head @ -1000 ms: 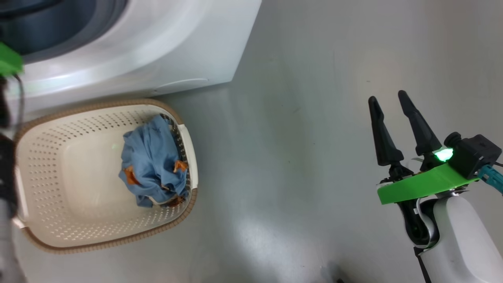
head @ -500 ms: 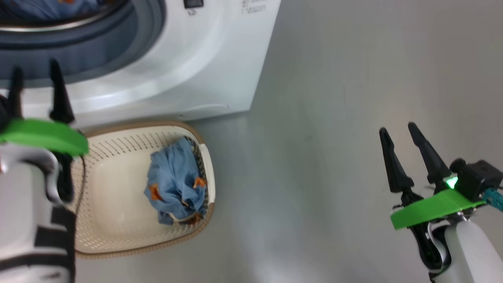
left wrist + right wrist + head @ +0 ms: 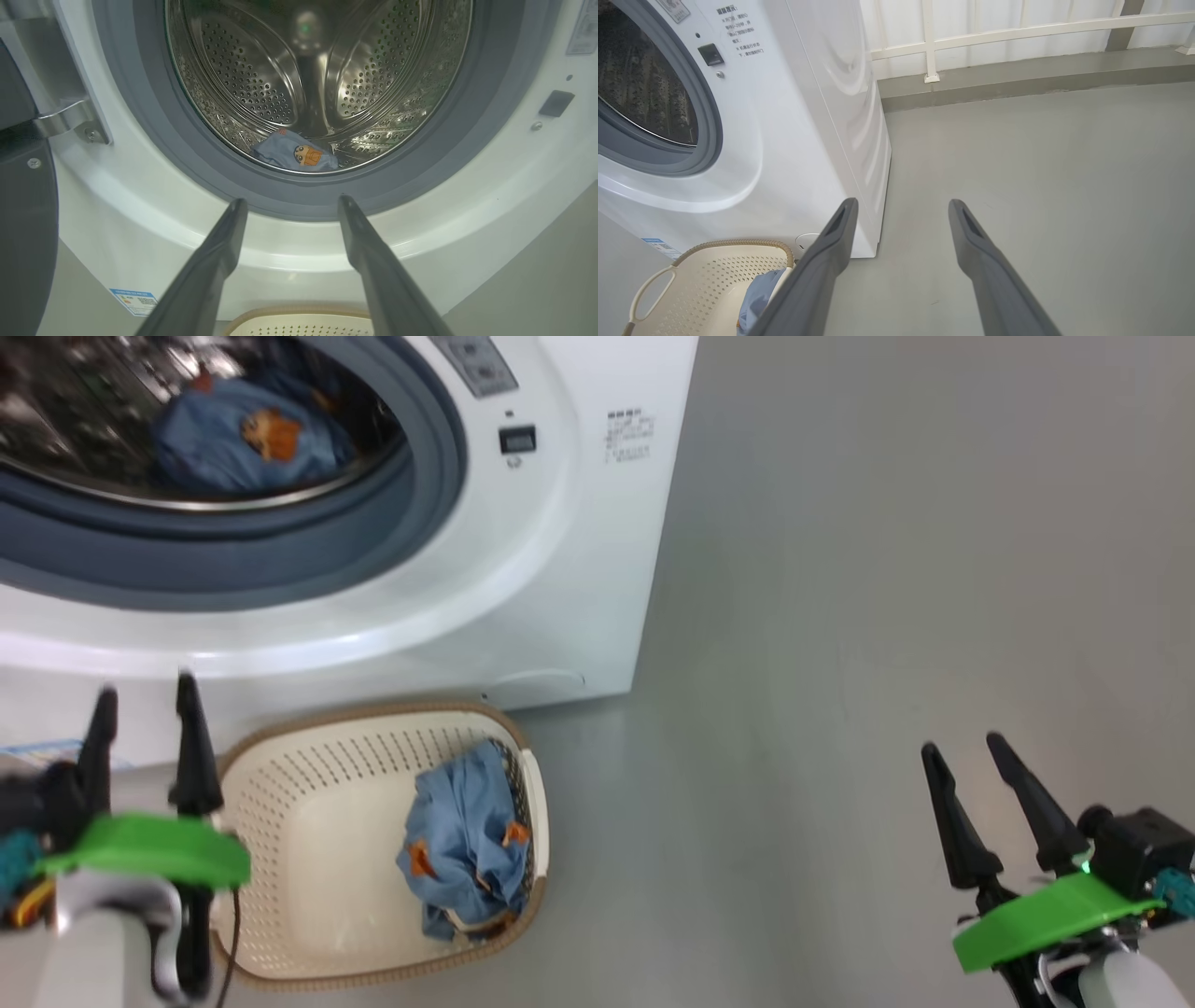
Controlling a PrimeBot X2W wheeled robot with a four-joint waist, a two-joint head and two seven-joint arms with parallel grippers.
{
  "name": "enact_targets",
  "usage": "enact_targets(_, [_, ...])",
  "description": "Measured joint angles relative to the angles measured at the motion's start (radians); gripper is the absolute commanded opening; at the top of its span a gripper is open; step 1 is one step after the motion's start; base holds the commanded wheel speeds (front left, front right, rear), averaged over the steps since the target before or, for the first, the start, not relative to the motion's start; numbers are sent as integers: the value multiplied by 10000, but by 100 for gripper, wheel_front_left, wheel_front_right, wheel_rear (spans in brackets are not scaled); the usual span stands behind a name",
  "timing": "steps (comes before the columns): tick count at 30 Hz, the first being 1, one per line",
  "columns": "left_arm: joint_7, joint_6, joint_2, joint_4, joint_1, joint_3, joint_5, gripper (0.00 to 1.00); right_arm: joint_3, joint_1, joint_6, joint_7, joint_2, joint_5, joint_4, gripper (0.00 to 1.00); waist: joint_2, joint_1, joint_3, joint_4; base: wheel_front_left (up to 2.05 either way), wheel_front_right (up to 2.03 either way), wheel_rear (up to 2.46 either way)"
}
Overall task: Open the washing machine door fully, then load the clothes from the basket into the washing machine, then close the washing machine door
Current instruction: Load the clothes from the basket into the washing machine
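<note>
Washing machine [image 3: 579, 569] with door [image 3: 23, 233] swung open at left; basket [image 3: 308, 775] on floor just in front. One light-blue garment [image 3: 233, 439] in drum, second garment [image 3: 467, 840] against basket's right wall. Left gripper [image 3: 145, 695] near basket, right gripper [image 3: 962, 747] well apart over floor, both with fingers spread, empty.

The washing machine [image 3: 579, 569] is glossy white, its gasket [image 3: 280, 560] blue-grey, and its drum [image 3: 261, 70] silvery and dotted with holes. The clothes [image 3: 462, 845] are light blue with orange-red patches. The basket [image 3: 308, 784] is cream, perforated in rows, with a woven-brown rim. The floor [image 3: 840, 616] is plain grey.
</note>
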Motion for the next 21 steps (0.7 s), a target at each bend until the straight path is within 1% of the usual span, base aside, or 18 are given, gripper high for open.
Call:
enact_targets(6, [2,0,-21,-520,1348,119,58,100,-96,571,0,0,-102,44,86,100,0,0,-707,85,0,0,0])
enact_targets(10, [2,0,-46,-832,2137,117,59,100,-157,957,0,0,-205,276,140,100,0,0,-1140,124,0,0,0])
enact_targets(21, [10,0,-368,-2245,4203,487,71,100,-401,1672,0,2,-372,443,142,100,0,0,-2000,151,0,0,0])
